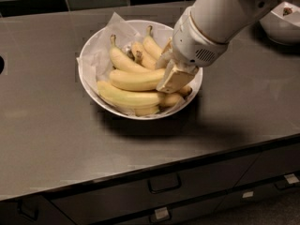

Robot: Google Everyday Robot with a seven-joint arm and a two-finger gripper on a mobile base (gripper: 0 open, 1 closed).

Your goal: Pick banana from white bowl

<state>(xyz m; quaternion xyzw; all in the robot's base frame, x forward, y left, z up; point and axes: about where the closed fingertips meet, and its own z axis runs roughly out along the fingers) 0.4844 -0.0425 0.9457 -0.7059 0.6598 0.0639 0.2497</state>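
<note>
Gripper (174,78) inside white bowl (140,116), right side, at end of banana (136,79)

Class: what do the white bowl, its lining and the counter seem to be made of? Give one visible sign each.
White bowl: likely glazed ceramic or plastic, smooth glossy rim. Lining: thin paper, crumpled creases. Counter: probably brushed metal, dull grey sheen. Gripper sits over the bowl's right side.

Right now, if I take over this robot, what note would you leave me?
Gripper: down inside the white bowl, at its right side, at the right end of the banana lying across the middle.
Banana: in the bowl among the other bananas, not lifted.
Done: the reach.
Left: secure the grasp, then lift the banana clear of the bowl.
</note>
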